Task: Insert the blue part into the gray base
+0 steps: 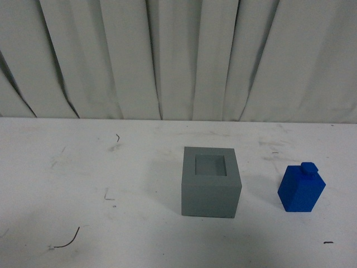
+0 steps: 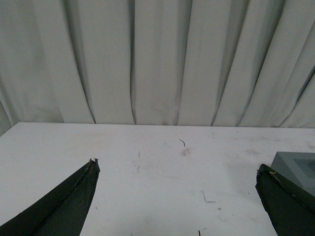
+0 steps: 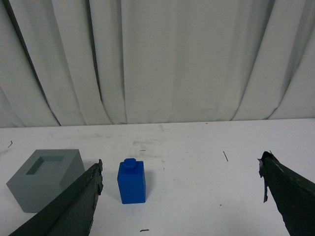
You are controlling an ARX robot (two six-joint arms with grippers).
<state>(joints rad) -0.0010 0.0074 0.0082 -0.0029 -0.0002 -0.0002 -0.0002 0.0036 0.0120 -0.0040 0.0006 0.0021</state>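
Note:
The gray base [image 1: 211,182] stands on the white table near the middle, its square recess facing up. The blue part [image 1: 301,188] stands upright to its right, apart from it, with its small knob on top. Neither arm shows in the front view. In the right wrist view my right gripper [image 3: 180,169] is open and empty; the blue part [image 3: 131,181] stands ahead, near one finger, with the gray base [image 3: 44,178] beside it. In the left wrist view my left gripper [image 2: 177,169] is open and empty, and a corner of the gray base [image 2: 298,167] shows behind one finger.
The white table [image 1: 83,184] bears scuffs and a few thin dark strands. A pleated white curtain [image 1: 178,56] hangs along the table's far edge.

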